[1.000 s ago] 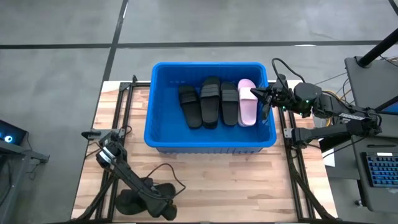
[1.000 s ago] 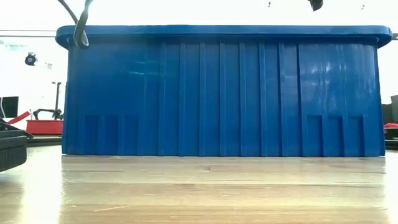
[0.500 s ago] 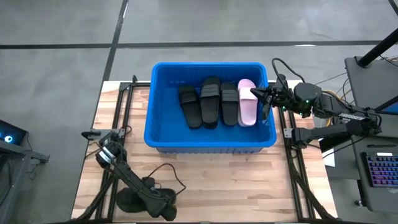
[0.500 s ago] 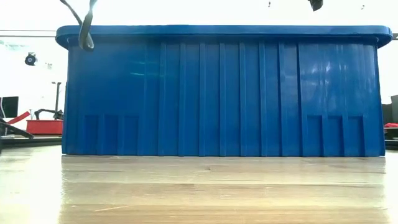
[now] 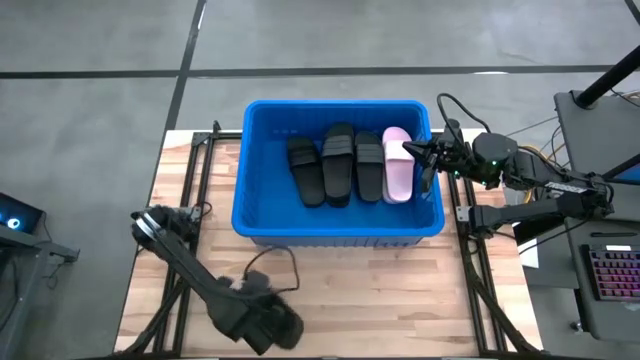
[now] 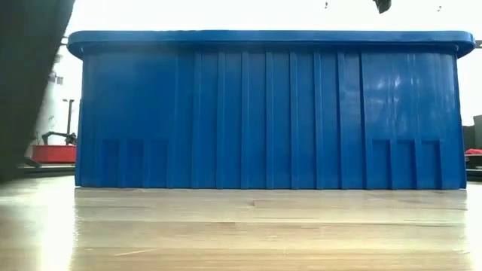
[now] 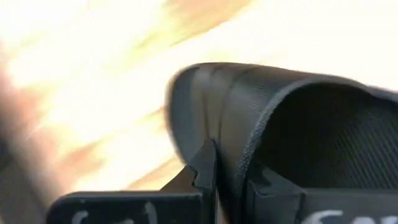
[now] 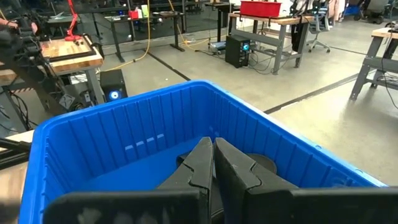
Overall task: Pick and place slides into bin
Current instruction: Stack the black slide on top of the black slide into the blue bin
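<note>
a pale wooden table (image 5: pixel 380 290) stands on a grey concrete floor (image 5: pixel 300 40). a keyboard (image 5: pixel 612 270) sits off to one side, and workbenches (image 8: pixel 273 18) fill the room behind.

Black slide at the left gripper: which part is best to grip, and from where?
Its strap edge: the black slide's wide strap arches up thin, so one finger goes under, one over, from the open end. The left gripper pinches there.

A pale wooden worktop (image 5: pixel 350 290) stands on a grey concrete floor (image 5: pixel 100 60) crossed by dark seams. Beyond it, the workshop holds other wooden benches (image 8: pixel 68 53) on black frames, a red tray (image 8: pixel 260 7) on one of them, yellow cables trailing across the floor and a keyboard (image 5: pixel 612 272) beside the worktop.
</note>
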